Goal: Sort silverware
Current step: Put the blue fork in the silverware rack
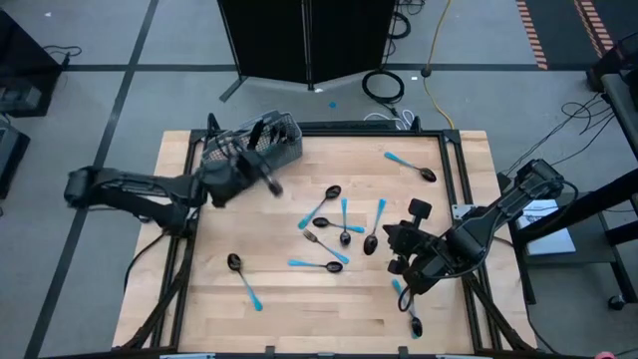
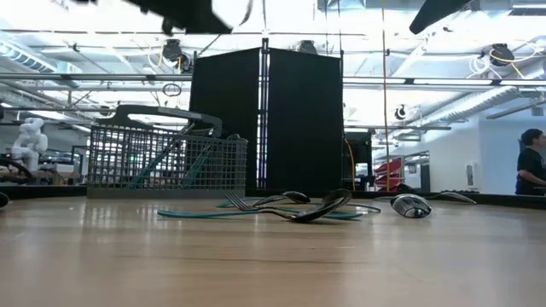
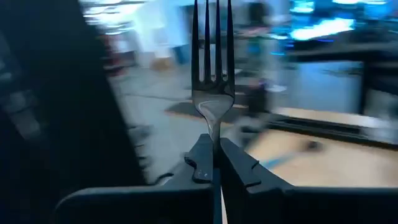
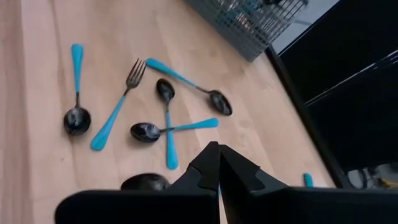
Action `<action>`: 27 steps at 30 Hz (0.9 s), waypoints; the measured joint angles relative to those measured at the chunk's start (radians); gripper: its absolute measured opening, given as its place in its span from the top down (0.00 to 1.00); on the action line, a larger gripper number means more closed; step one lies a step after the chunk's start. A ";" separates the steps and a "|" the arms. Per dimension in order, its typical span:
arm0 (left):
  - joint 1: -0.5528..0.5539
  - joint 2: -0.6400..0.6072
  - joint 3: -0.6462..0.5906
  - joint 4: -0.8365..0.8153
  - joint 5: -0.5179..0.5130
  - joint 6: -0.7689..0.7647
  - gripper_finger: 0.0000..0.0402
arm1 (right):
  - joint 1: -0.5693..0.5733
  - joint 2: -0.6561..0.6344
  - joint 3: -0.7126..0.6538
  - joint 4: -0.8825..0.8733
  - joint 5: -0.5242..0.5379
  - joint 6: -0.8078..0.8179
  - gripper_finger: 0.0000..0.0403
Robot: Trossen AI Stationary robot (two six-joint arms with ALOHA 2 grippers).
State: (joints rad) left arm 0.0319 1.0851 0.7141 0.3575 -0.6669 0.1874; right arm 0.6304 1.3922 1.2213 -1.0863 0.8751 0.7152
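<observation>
Room: we look across a bright workshop with a tall black panel (image 2: 266,119) behind the table; a person (image 2: 531,162) stands far off at the room's edge
Table: a pale wooden table (image 1: 299,309) with a dark frame; both arms reach in from its sides
Basket: a grey wire-mesh basket (image 1: 261,143) sits at the far left corner, handles of sorted pieces poking out of it
Left gripper: the left gripper (image 3: 215,163) hangs just beside the basket, pinched tight on a fork (image 3: 211,56) at its neck, tines up (held well clear of the wood)
Right gripper: the right gripper (image 4: 219,167) hovers near the right edge, fingers pressed together on nothing
Silverware: the loose silverware (image 1: 335,231) lies mid-table, spoons crossing a second fork (image 4: 119,104); single spoons lie apart near three corners
Handling: we judge these pieces light, stiff and slick; the slim blue handle looks the safest hold, near its middle, since a crossed piece may drag its neighbour
</observation>
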 joint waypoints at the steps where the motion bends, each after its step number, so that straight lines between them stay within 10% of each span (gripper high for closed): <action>1: 0.047 -0.021 -0.038 0.034 -0.010 -0.014 1.00 | 0.000 0.000 0.000 0.003 0.013 -0.005 1.00; 13: 0.449 0.096 -0.221 0.466 0.186 -0.152 1.00 | -0.003 0.000 0.000 0.018 0.048 -0.072 1.00; 27: 0.541 0.307 -0.221 0.634 0.248 -0.145 1.00 | -0.016 0.000 0.000 0.049 0.041 -0.099 1.00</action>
State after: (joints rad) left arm 0.5733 1.3925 0.4935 0.9911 -0.4185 0.0428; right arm 0.6140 1.3922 1.2213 -1.0374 0.9161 0.6160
